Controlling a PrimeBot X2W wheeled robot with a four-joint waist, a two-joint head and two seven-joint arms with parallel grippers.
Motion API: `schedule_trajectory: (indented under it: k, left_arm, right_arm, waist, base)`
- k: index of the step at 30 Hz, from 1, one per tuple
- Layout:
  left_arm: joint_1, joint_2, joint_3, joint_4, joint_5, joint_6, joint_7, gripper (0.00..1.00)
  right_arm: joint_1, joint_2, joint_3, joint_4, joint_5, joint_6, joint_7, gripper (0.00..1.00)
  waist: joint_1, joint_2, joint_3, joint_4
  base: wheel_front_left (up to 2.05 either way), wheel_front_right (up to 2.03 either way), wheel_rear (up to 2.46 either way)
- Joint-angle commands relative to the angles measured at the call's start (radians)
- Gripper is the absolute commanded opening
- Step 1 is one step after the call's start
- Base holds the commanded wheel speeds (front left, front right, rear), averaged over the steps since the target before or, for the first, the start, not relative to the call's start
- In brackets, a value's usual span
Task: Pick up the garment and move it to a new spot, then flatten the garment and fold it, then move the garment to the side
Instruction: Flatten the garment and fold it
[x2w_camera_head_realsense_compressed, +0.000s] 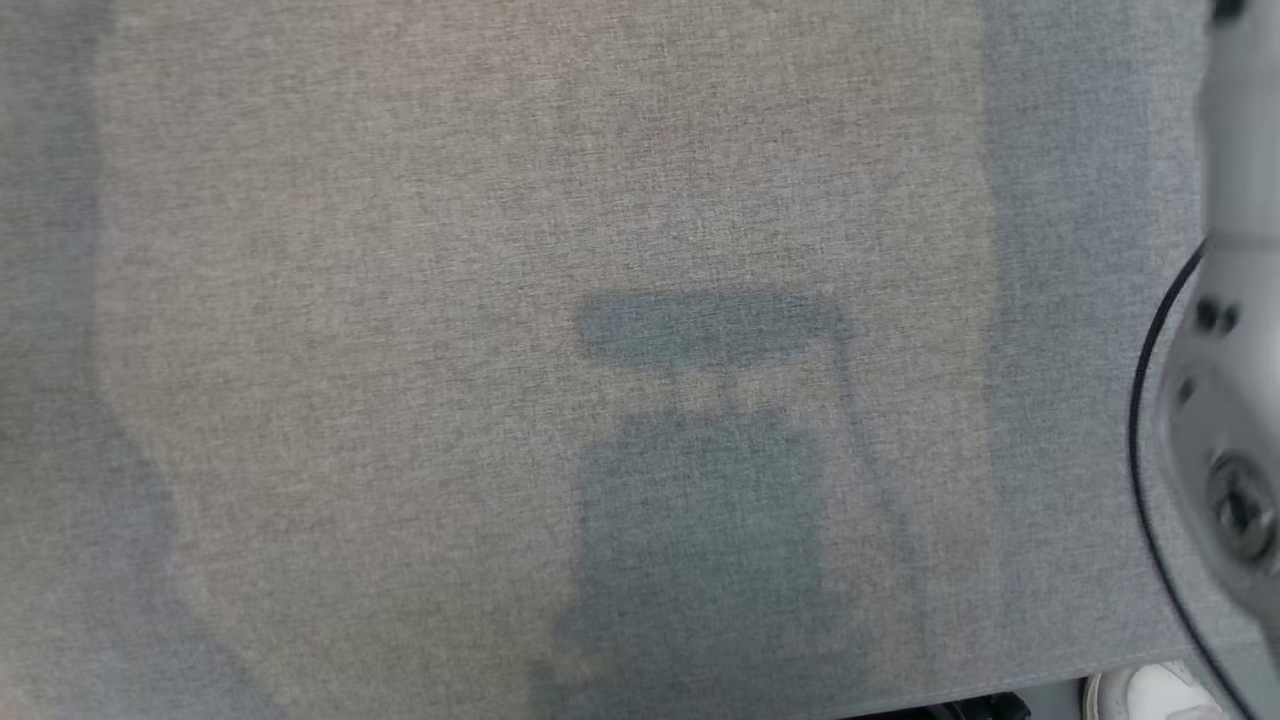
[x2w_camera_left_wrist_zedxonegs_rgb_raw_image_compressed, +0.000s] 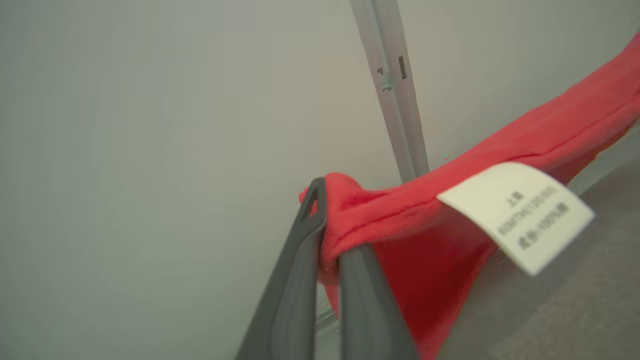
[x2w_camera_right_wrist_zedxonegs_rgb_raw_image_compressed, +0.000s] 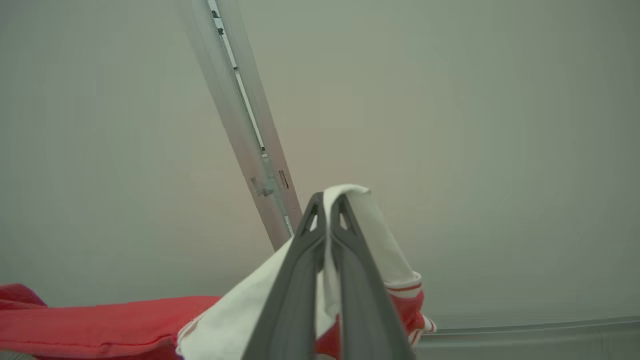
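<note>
**While Aloft: Red Garment, Two-Point Hold**

As things stand, item: red garment (x2w_camera_left_wrist_zedxonegs_rgb_raw_image_compressed: 500, 145) with white trim and label (x2w_camera_left_wrist_zedxonegs_rgb_raw_image_compressed: 520, 215), strung between both claws. Left claw (x2w_camera_left_wrist_zedxonegs_rgb_raw_image_compressed: 332, 220) pinched tight on a red edge, lower centre. Right claw (x2w_camera_right_wrist_zedxonegs_rgb_raw_image_compressed: 327, 200) clamped on the white part. Status, judged: pick-up done; laying down, flattening, folding and shifting aside outstanding. Surroundings: grey cloth worktop (x2w_camera_head_realsense_compressed: 400, 300), plain pale wall (x2w_camera_left_wrist_zedxonegs_rgb_raw_image_compressed: 125, 150), metal post (x2w_camera_left_wrist_zedxonegs_rgb_raw_image_compressed: 395, 100) upper centre.

The head camera looks steeply down, close over the grey cloth surface (x2w_camera_head_realsense_compressed: 400, 300). Each wrist camera looks along its own claw, the left claw (x2w_camera_left_wrist_zedxonegs_rgb_raw_image_compressed: 334, 217) and the right claw (x2w_camera_right_wrist_zedxonegs_rgb_raw_image_compressed: 329, 200), toward a pale wall (x2w_camera_left_wrist_zedxonegs_rgb_raw_image_compressed: 150, 150). Both share the metal post (x2w_camera_left_wrist_zedxonegs_rgb_raw_image_compressed: 395, 100) and the red garment (x2w_camera_left_wrist_zedxonegs_rgb_raw_image_compressed: 425, 250).
</note>
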Motion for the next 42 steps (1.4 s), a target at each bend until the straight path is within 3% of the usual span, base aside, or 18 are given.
schedule_trajectory:
  k: [1,5,8,12,18,27,29,37,42]
  left_arm:
    - [0.048,0.000,-0.018,0.006,-0.025,0.002,-0.013,0.00]
    - [0.222,0.002,-0.062,-0.018,-0.071,0.002,-0.028,0.00]
    - [0.378,0.007,-0.028,-0.090,-0.098,0.002,-0.028,0.00]
    - [0.599,0.018,0.036,-0.208,-0.096,0.039,-0.028,0.00]
    - [0.864,0.009,0.056,-0.310,-0.065,0.084,-0.027,0.00]
    - [1.209,-0.040,0.058,-0.400,-0.039,0.153,-0.027,0.00]
    - [1.323,-0.057,0.066,-0.432,-0.037,0.186,-0.028,0.00]
    - [1.605,-0.105,0.127,-0.566,-0.051,0.254,-0.028,0.00]
    - [1.691,-0.099,0.132,-0.638,-0.071,0.271,-0.009,0.00]
  right_arm:
    - [0.060,-0.005,0.004,0.000,0.008,0.000,-0.021,0.00]
    - [0.283,-0.016,0.032,-0.037,0.014,0.000,-0.057,0.00]
    - [0.470,-0.040,0.061,-0.103,0.039,0.000,-0.068,0.00]
    - [0.708,-0.067,0.071,-0.215,0.086,0.000,-0.060,0.00]
    - [0.984,-0.092,0.066,-0.356,0.111,0.000,-0.025,0.00]
    - [1.377,-0.093,0.017,-0.526,0.085,0.000,0.031,0.00]
    - [1.496,-0.100,0.018,-0.551,0.103,0.000,0.030,0.00]
    - [1.786,-0.110,-0.026,-0.599,0.169,0.000,0.003,0.00]
    - [1.850,-0.120,-0.033,-0.679,0.200,0.000,0.009,0.00]
  waist:
    - [-0.0004,0.0000,0.005,-0.010]
    - [-0.0004,0.0000,-0.030,-0.007]
    - [-0.0004,0.0000,-0.076,-0.005]
    - [-0.0004,0.0000,-0.158,-0.004]
    - [-0.0004,0.0000,-0.269,0.007]
    - [-0.0004,0.0000,-0.412,0.022]
    - [-0.0004,0.0000,-0.452,0.023]
    - [-0.0004,0.0000,-0.516,0.023]
    - [-0.0004,0.0000,-0.518,0.014]
  base:
    - [0.00,0.00,0.00]
    - [0.00,0.00,0.00]
    - [0.00,0.00,0.00]
    - [0.00,0.00,0.00]
    - [0.00,0.00,0.00]
    - [0.00,0.00,0.00]
    - [0.00,0.00,0.00]
    - [0.00,0.00,0.00]
    - [0.00,0.00,0.00]
